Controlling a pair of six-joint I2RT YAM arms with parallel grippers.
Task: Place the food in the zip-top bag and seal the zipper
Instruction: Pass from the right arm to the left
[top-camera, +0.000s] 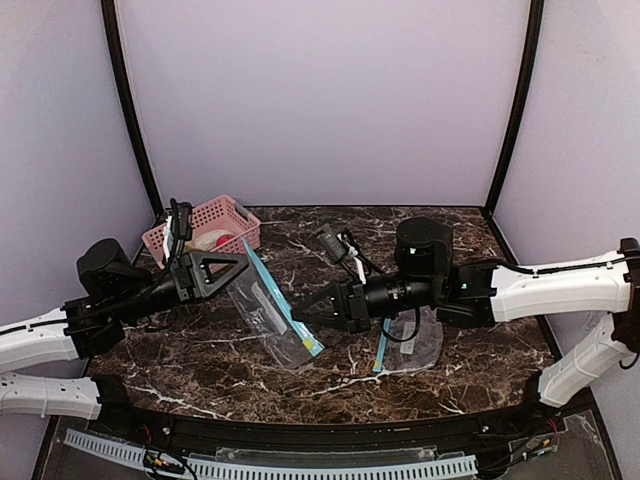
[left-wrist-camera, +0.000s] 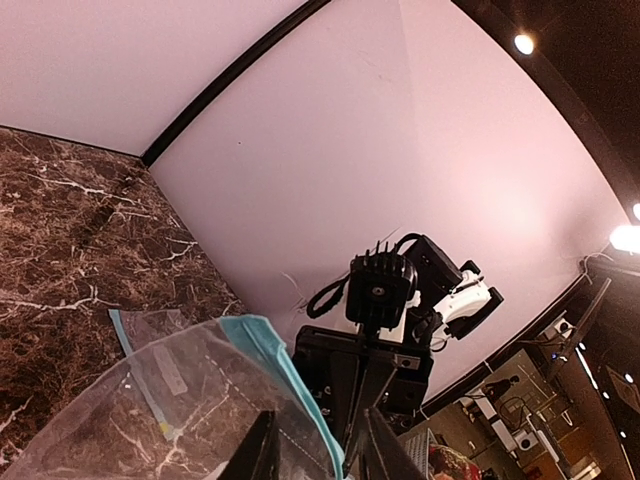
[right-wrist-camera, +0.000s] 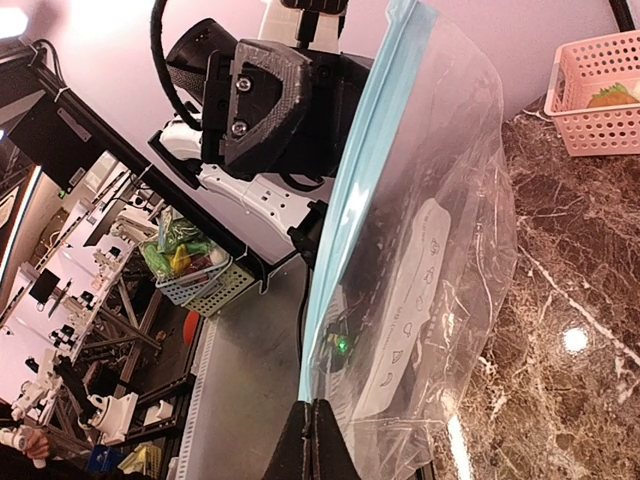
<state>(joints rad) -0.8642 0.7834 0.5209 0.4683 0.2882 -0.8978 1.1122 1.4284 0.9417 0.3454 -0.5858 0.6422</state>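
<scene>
A clear zip-top bag (top-camera: 270, 305) with a blue zipper edge hangs in the air between my two grippers. My right gripper (top-camera: 300, 315) is shut on the bag's lower corner, seen in the right wrist view (right-wrist-camera: 318, 420) with the bag (right-wrist-camera: 430, 250) rising above it. My left gripper (top-camera: 243, 265) is at the bag's upper end. In the left wrist view (left-wrist-camera: 320, 455) its fingers stand apart with the zipper edge (left-wrist-camera: 290, 380) between them. The food (top-camera: 213, 240) lies in the pink basket (top-camera: 235, 213). A brown-orange bun with green (right-wrist-camera: 610, 95) shows there.
A second clear bag (top-camera: 418, 338) with a blue strip lies flat on the marble table under the right arm. The pink basket (right-wrist-camera: 580, 120) stands at the back left, just behind the left gripper. Pale walls with black corner posts close in the table.
</scene>
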